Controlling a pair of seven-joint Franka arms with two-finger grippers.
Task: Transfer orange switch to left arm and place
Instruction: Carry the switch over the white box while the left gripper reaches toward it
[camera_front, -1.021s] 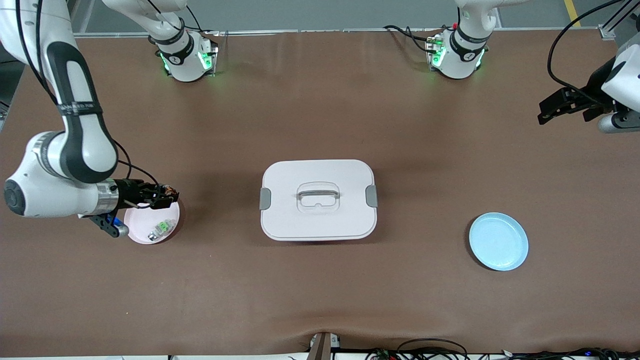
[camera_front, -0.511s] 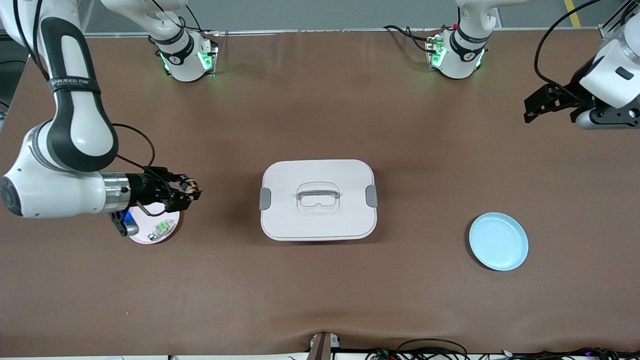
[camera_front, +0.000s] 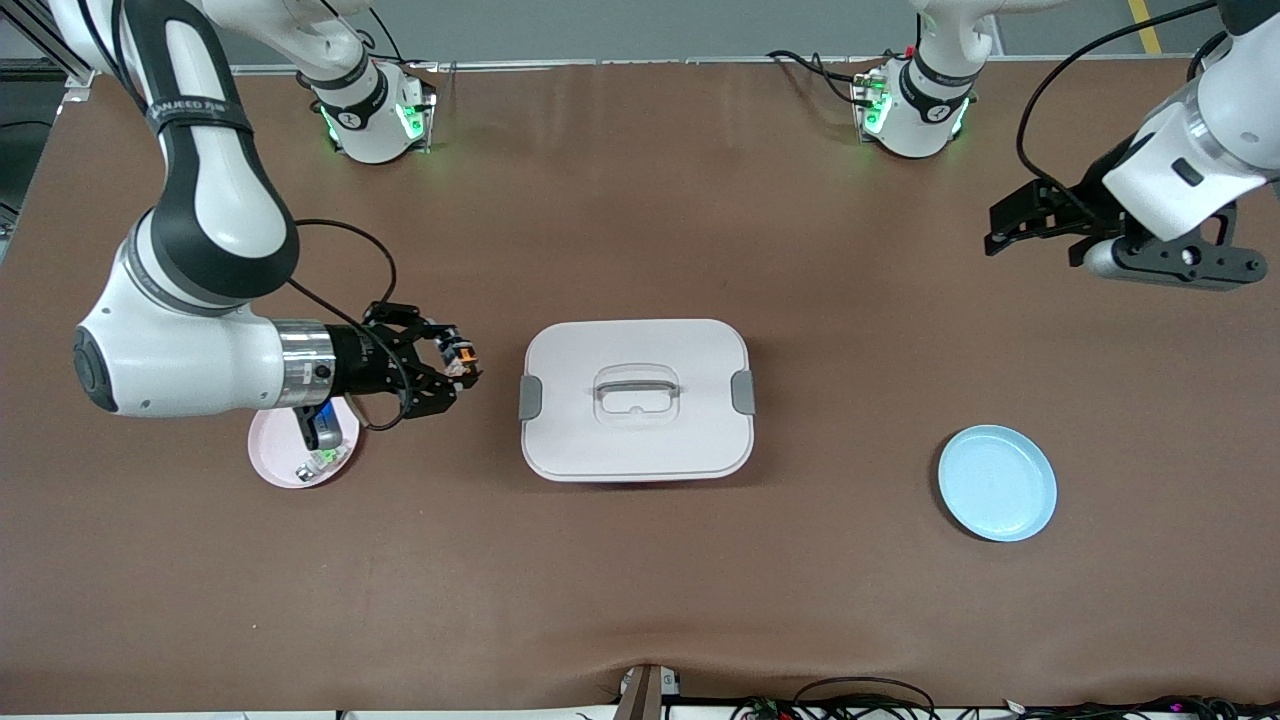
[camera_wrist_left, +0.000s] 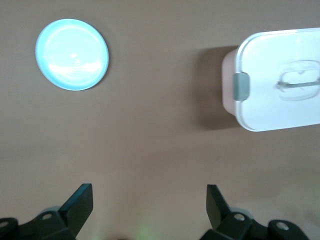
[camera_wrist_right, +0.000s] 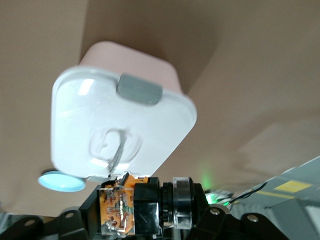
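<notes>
My right gripper (camera_front: 452, 372) is shut on the orange switch (camera_front: 461, 357), a small black part with an orange block and a clear ring (camera_wrist_right: 145, 207). It hangs above the table between the pink plate (camera_front: 272, 456) and the white box (camera_front: 636, 399), pointing at the box's grey side clip (camera_front: 530, 397). The box (camera_wrist_right: 120, 127) fills the right wrist view just past the switch. My left gripper (camera_front: 1015, 222) is open and holds nothing, up in the air toward the left arm's end of the table. Its two fingertips (camera_wrist_left: 80, 202) stand wide apart over bare table.
A small green-and-white component (camera_front: 318, 459) lies on the pink plate under the right wrist. A blue plate (camera_front: 997, 482) sits toward the left arm's end, nearer to the front camera than the box (camera_wrist_left: 280, 80). It appears as the blue plate (camera_wrist_left: 72, 54) in the left wrist view.
The right gripper has risen off the pink plate with the switch and moved toward the box. The left arm has swung inward over the table, its gripper still open.
</notes>
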